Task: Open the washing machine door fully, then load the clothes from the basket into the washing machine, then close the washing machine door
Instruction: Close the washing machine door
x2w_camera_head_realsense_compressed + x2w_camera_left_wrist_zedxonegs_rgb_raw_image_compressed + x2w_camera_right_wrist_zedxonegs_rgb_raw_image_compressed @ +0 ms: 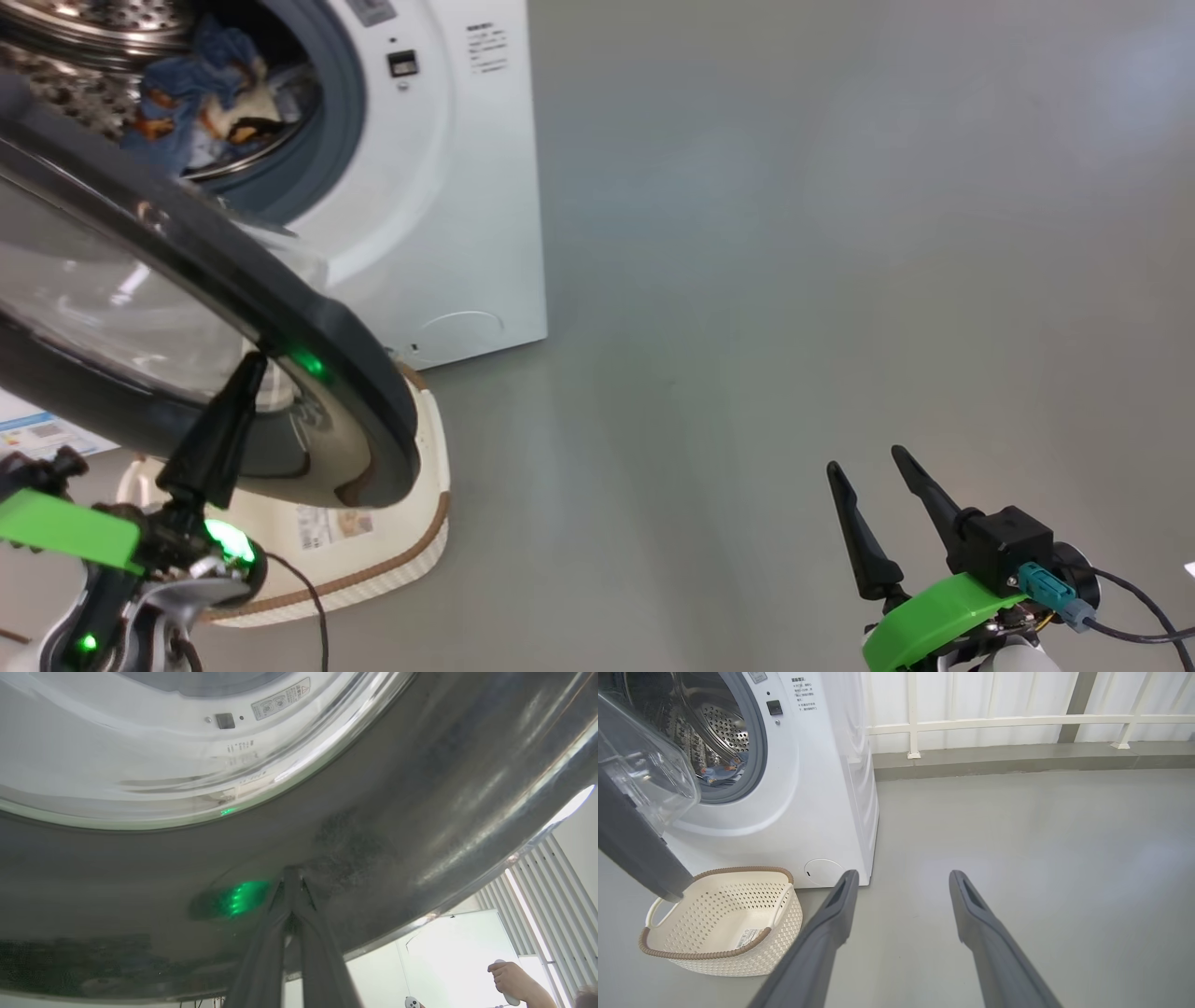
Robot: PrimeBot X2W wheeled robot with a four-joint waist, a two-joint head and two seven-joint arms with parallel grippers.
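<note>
Down at the lower left of the head view, we had the left gripper [252, 366], jaws pressed together, tip touching the glossy black rim of the washing machine door [317, 322]. The door stood partly open, hanging over the basket [425, 532]. The clothes [210, 93] lay bunched inside the drum of the washing machine [448, 205]. At the lower right the right gripper [864, 459] hung over the bare floor [794, 233], jaws spread, holding nothing.

Along the left wrist view, we saw those fingers [280, 914] meet in a single point, set right against the door's dark outer face just below the glass. A person's hand [509, 975] showed in the far corner.

From the right wrist view, we found the basket empty on the floor just in front of the machine, and the clothes deep in the drum. So by our reading only the closing was left. We judged that door stiff, heavy and slick. A closed tip could skid on the gloss, so the push belonged on the wide rim near its free edge, never on the bulging glass.
</note>
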